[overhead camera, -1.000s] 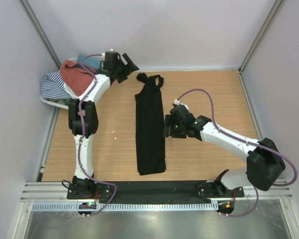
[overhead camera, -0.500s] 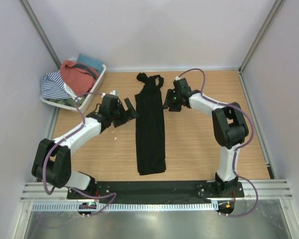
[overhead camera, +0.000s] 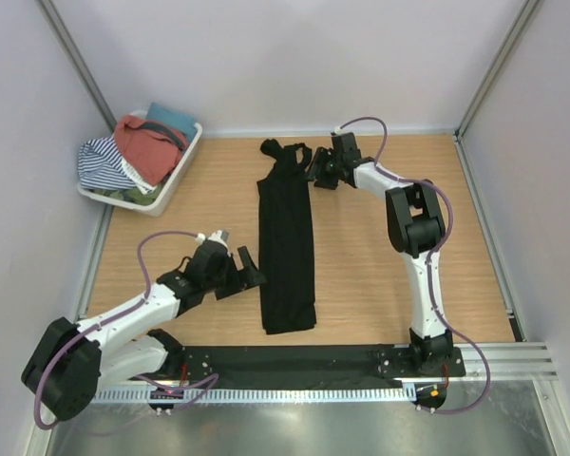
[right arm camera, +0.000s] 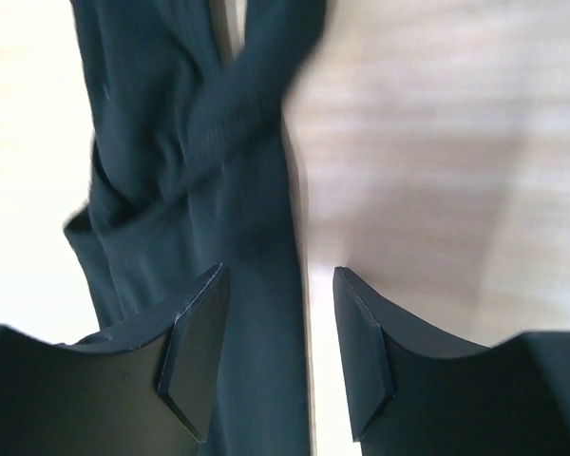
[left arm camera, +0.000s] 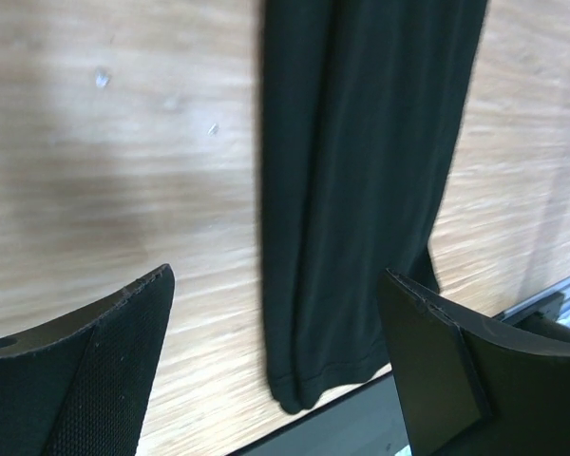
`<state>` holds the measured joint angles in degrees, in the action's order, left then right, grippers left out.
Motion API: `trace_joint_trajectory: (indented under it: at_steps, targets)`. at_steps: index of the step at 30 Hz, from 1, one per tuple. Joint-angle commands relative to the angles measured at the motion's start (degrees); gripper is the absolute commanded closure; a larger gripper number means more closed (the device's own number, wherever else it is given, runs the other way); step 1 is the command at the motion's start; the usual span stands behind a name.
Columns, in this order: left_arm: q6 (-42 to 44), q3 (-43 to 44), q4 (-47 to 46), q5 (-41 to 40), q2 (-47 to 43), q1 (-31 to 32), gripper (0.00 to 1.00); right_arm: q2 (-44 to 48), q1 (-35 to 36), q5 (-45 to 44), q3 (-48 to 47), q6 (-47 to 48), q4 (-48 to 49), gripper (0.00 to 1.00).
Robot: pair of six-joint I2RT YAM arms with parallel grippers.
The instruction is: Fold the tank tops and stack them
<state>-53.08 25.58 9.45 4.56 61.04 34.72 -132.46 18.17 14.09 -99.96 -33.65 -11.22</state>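
The black tank top (overhead camera: 287,237) lies folded into a long narrow strip down the middle of the table, straps at the far end (overhead camera: 285,150). The rust-red tank top (overhead camera: 147,144) sits in the white basket at the far left. My left gripper (overhead camera: 251,274) is open and empty, just left of the strip's lower half; its wrist view shows the hem end of the black top (left arm camera: 361,209). My right gripper (overhead camera: 314,172) is open at the strip's upper right edge, near the straps, with the cloth edge (right arm camera: 256,190) between its fingers.
The white plastic basket (overhead camera: 176,180) at the far left holds a striped cloth (overhead camera: 103,160) and a teal cloth (overhead camera: 171,121) beside the rust-red top. A black strip (overhead camera: 294,359) runs along the table's near edge. Walls close in on both sides.
My left arm swung from the basket down to the strip's lower left. My right arm moved from the strip's middle right up to its strap end. The black top has not moved.
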Motion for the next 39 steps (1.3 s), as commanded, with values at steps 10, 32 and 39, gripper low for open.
trace_joint_trajectory:
  at_steps: [10,32,39]
  targets:
    - [-5.5,-3.4,-1.5,-3.6,3.3,8.9,0.13,-13.1,-1.4,4.4,-14.9,-6.7,7.0,0.52]
    - [-11.7,-2.8,-5.1,-8.3,19.6,19.8,0.86,-17.2,-1.7,-5.4,-26.2,-7.3,15.8,0.61]
    - [-11.6,-4.3,-4.6,-8.2,18.2,19.9,0.86,-10.5,-1.9,-4.4,-20.4,-1.3,11.6,0.47]
